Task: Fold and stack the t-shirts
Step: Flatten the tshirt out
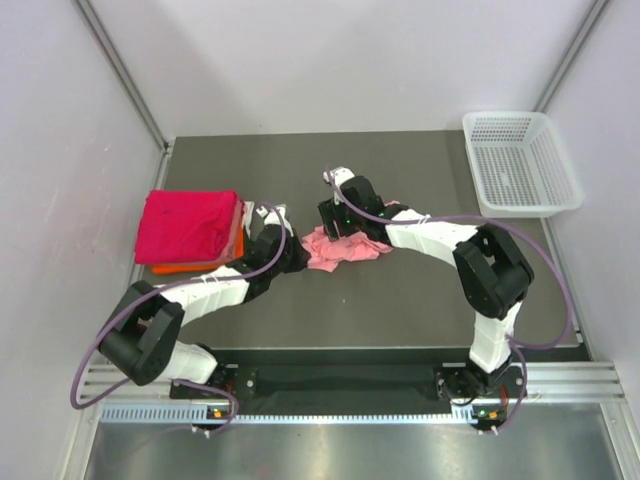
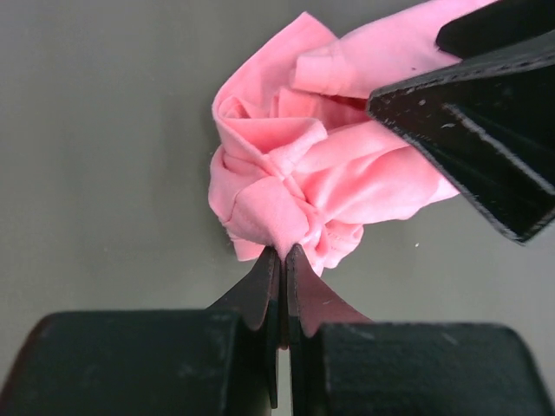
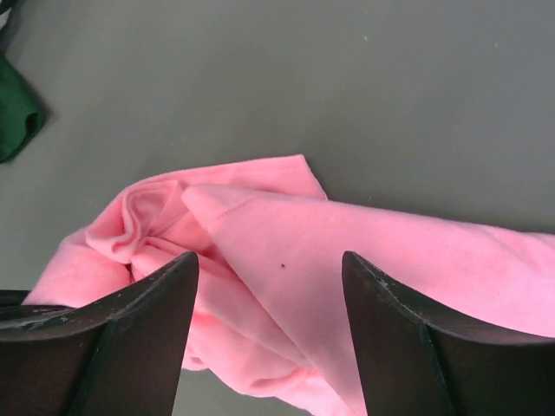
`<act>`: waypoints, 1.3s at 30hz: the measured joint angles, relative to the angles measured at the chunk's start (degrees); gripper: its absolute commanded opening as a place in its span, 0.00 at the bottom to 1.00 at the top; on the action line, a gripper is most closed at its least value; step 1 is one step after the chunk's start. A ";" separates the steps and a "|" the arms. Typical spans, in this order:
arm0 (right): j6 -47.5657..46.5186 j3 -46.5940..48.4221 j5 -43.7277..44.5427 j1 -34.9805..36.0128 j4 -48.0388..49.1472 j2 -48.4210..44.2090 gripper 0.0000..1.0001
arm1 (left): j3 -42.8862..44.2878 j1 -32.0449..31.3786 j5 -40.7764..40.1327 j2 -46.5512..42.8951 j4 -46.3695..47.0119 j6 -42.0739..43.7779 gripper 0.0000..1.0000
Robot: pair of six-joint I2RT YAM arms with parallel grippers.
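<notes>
The left gripper (image 2: pixel 283 253) is pinching the crumpled pink t-shirt (image 2: pixel 295 173) by its near edge, just right of the folded magenta-and-orange stack (image 1: pixel 190 228), while the right gripper (image 3: pixel 269 269), spread wide, is hovering directly over its far side.

In the top view the magenta t-shirt (image 1: pixel 190 225) covers the orange t-shirt (image 1: pixel 180 266) except for edges at 3 and 6 o'clock. The pink t-shirt (image 3: pixel 390 260) runs off the right wrist view between 3 and 4 o'clock. A dark green scrap (image 3: pixel 16 108), cut off at 10 o'clock, cannot be identified. In the left wrist view the right gripper (image 2: pixel 403 71) covers the shirt's 2 o'clock part, and the left gripper (image 2: pixel 284 256) hides the pinched fold.
</notes>
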 measured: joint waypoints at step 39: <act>17.33 -3.50 5.03 -43.10 -12.52 -34.56 0.00 | 26.29 19.34 -7.61 -6.56 -31.54 0.74 0.00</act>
